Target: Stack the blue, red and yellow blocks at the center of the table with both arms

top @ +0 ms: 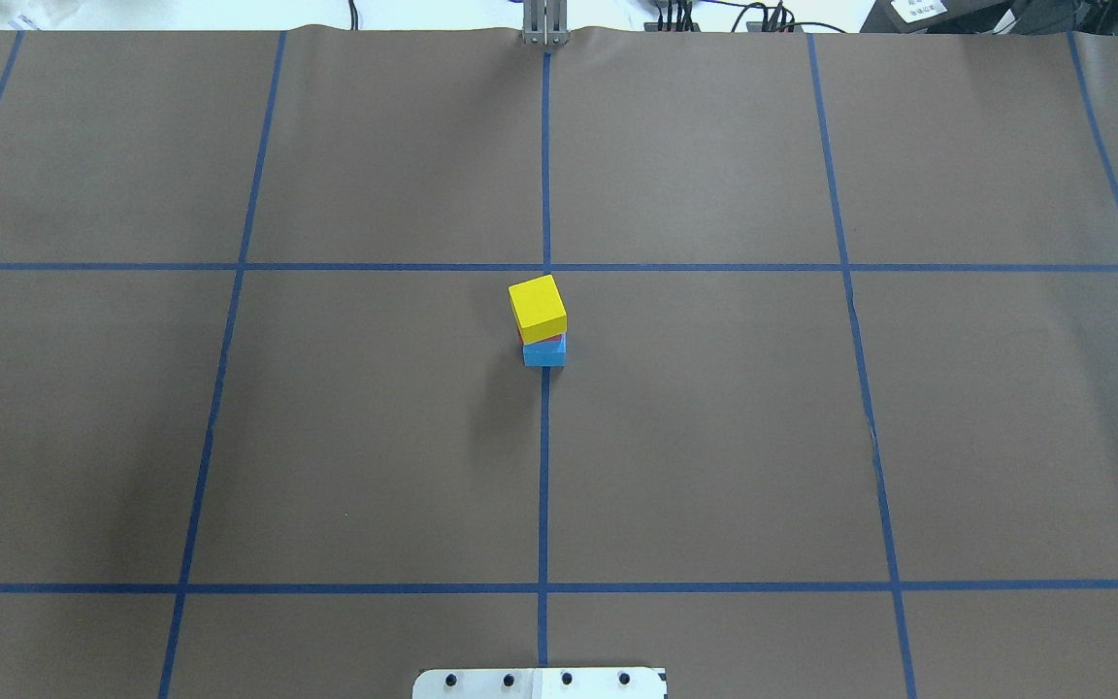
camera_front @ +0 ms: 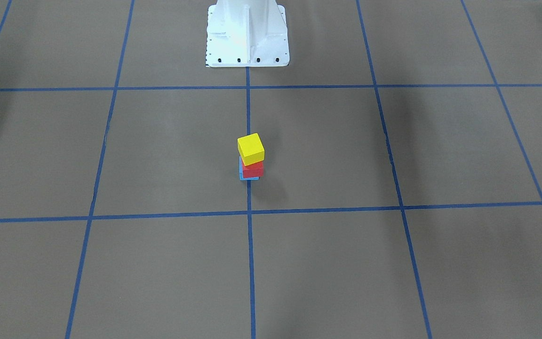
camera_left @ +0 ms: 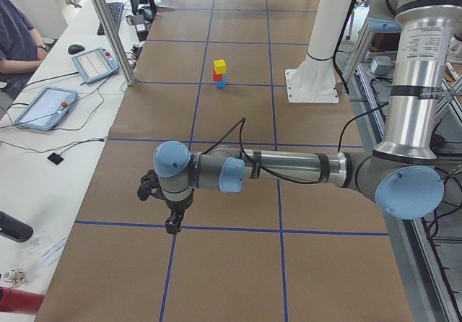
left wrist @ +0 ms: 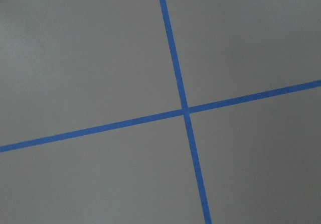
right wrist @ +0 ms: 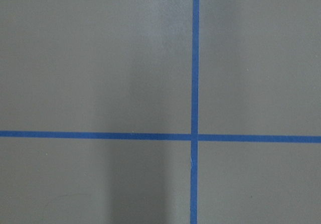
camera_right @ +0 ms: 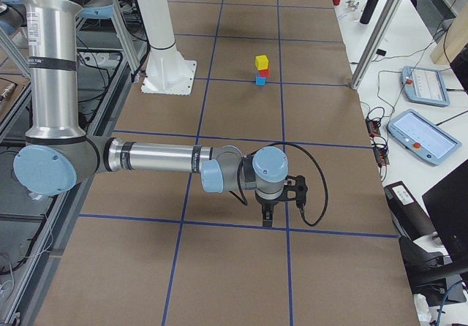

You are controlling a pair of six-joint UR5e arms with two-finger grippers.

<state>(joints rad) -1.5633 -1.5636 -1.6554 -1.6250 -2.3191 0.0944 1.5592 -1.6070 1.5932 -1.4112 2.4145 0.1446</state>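
Note:
At the table's centre stands a stack: a blue block (top: pixel 544 353) at the bottom, a red block (camera_front: pixel 253 169) on it, a yellow block (top: pixel 537 307) on top, turned a little askew. The stack also shows in the exterior left view (camera_left: pixel 219 74) and the exterior right view (camera_right: pixel 261 70). My left gripper (camera_left: pixel 172 224) hangs far from the stack at the table's left end. My right gripper (camera_right: pixel 266 220) hangs over the right end. Both show only in side views, so I cannot tell whether they are open or shut. Neither holds a block.
The white robot base (camera_front: pixel 246 35) stands at the table's near edge behind the stack. Blue tape lines (top: pixel 544 466) grid the brown table cover. Tablets and cables (camera_right: pixel 424 136) lie on side desks. A seated person (camera_left: pixel 14 40) is at the far side.

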